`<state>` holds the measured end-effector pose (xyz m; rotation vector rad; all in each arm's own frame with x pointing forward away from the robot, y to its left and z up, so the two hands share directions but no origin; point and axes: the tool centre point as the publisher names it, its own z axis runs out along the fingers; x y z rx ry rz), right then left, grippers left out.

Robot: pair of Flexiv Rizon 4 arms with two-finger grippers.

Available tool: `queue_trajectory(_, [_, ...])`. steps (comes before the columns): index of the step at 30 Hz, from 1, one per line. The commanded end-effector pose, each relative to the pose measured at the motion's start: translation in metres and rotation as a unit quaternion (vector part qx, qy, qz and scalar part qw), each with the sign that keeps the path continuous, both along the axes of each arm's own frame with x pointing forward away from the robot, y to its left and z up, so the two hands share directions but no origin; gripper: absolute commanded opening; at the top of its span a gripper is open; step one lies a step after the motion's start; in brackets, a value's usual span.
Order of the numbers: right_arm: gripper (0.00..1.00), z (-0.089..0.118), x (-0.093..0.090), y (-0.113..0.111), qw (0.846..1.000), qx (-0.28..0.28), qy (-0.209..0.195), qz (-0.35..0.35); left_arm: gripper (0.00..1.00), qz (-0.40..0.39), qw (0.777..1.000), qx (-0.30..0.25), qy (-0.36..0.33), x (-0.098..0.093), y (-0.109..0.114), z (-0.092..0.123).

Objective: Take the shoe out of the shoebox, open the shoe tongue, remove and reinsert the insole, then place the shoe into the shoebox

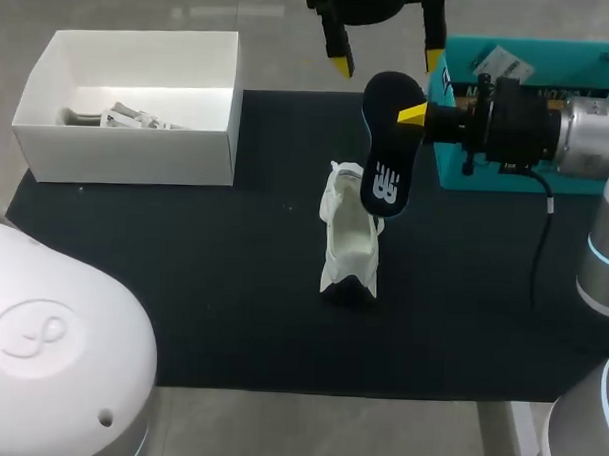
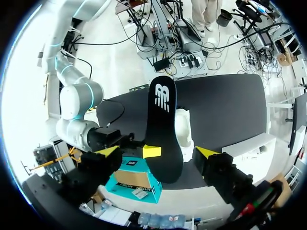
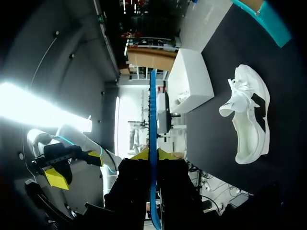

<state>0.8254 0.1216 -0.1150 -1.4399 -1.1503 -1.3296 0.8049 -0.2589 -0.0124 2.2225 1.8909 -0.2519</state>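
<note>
While the open white cardboard box (image 1: pixel 127 152) is sitting at the left of the dark worktop (image 1: pixel 182 284), the white lace-up sneaker (image 1: pixel 350 240) is resting at its middle. My left gripper (image 1: pixel 385 61) is hovering wide open beyond the dark flat insole (image 1: pixel 389 156), which my right gripper (image 1: pixel 414 114) is clamping over the sneaker.

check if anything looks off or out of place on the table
Nothing stands out. The insole is out of the white shoe, clamped in the right gripper in the air above it, which fits the task. The shoe sits on the dark mat and looks intact. Nothing is spilled.
</note>
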Motion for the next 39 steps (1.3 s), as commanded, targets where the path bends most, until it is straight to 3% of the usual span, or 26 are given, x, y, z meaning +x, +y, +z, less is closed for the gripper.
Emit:
queue_trajectory(1, [0.0,0.001,-0.002,-0.001,1.0,-0.007,0.001,-0.003,1.0,-0.004,0.99,-0.137,0.024,0.005,0.007,-0.012])
queue_trajectory(3, [0.0,0.001,-0.003,-0.003,1.0,-0.009,0.002,-0.005,1.0,0.0,0.979,-0.2,0.03,0.01,0.019,-0.018])
queue_trajectory(10, [0.0,0.001,-0.005,-0.011,1.0,-0.008,0.006,-0.008,1.0,0.009,0.941,-0.339,0.016,0.017,0.051,-0.023])
queue_trajectory(17, [0.0,0.002,0.0,-0.016,1.0,-0.009,0.008,-0.007,1.0,-0.019,0.904,-0.426,0.017,0.01,0.059,-0.022])
queue_trajectory(35, [0.0,0.01,0.0,-0.021,1.0,-0.01,0.004,-0.02,1.0,-0.015,0.908,-0.419,0.01,0.007,0.059,-0.022])
queue_trajectory(39, [0.0,0.009,0.0,-0.023,1.0,-0.006,0.011,-0.022,1.0,-0.055,0.889,-0.452,-0.037,0.018,0.048,-0.037])
